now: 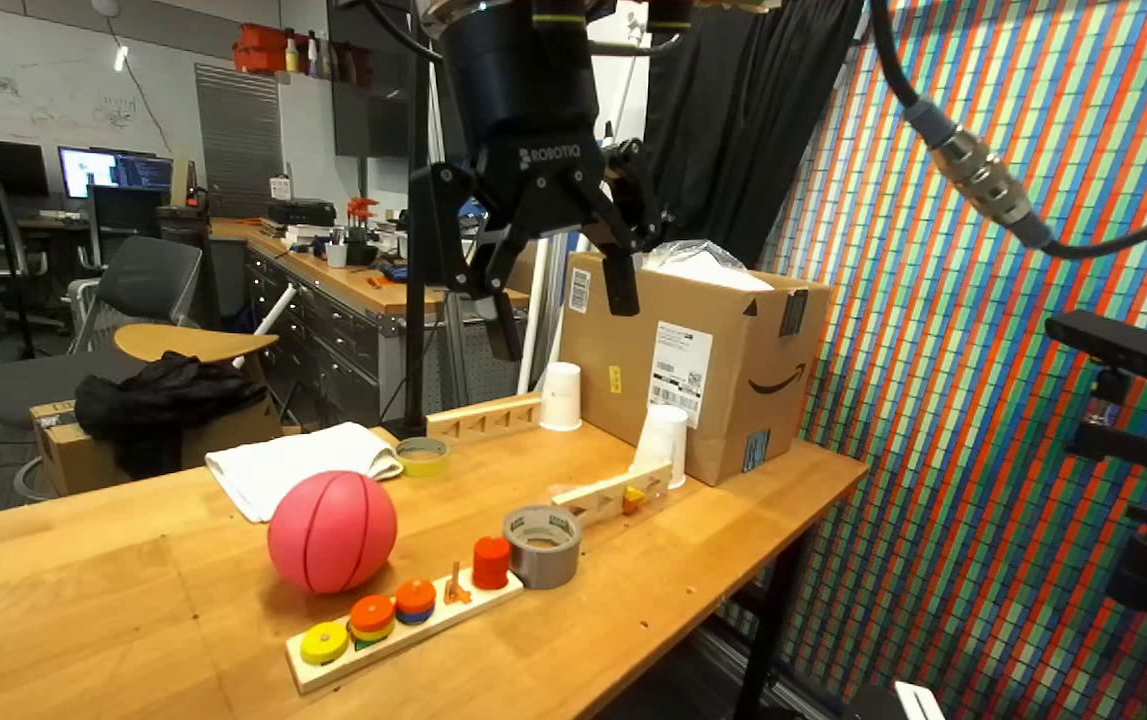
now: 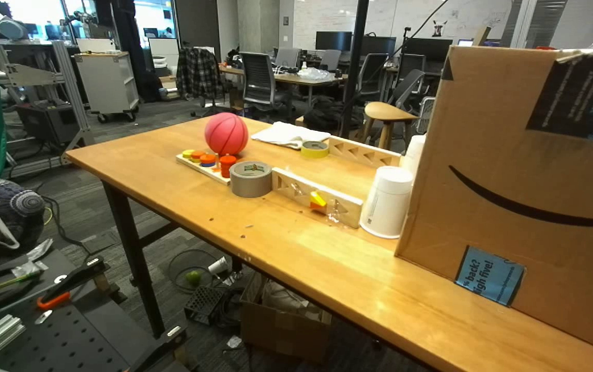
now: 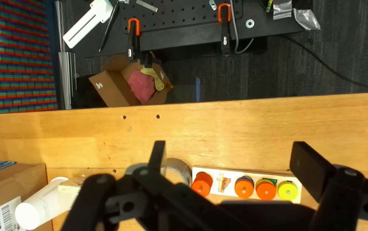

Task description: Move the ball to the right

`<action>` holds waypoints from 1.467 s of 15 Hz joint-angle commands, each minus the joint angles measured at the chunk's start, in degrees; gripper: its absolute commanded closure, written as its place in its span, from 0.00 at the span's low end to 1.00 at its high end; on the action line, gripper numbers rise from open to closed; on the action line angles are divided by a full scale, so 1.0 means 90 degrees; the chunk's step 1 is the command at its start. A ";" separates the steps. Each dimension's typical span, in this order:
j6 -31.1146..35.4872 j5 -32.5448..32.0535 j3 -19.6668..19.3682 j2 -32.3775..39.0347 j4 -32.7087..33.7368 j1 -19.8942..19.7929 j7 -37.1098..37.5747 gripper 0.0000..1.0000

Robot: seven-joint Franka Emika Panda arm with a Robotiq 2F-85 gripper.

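Observation:
The pink ball (image 1: 333,532) with dark seams rests on the wooden table, behind a wooden strip holding coloured rings. The ball also shows in an exterior view (image 2: 226,134), at the far part of the table. It does not show in the wrist view, where the gripper body covers the lower part. My gripper (image 1: 563,318) is open and empty, well above the table and apart from the ball. In the wrist view my gripper (image 3: 230,154) has its two fingers wide apart, with the table, ring strip and grey tape roll seen between and below them.
The ring strip (image 1: 403,632) and grey tape roll (image 1: 545,548) lie near the ball. A white cloth (image 1: 303,465), yellow tape (image 1: 423,457), wooden rails (image 1: 485,420), white cups (image 1: 562,397) and a large cardboard box (image 1: 623,350) also stand on the table (image 2: 286,248).

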 commanded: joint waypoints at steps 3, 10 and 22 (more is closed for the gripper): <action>-0.0006 -0.0081 -0.0065 0.0179 0.0139 0.0314 0.0095 0.00; 0.0686 -0.0455 0.0235 0.1150 0.0827 0.0810 0.0037 0.00; 0.1834 -0.1202 -0.0032 0.4398 0.3180 0.1945 -0.0266 0.00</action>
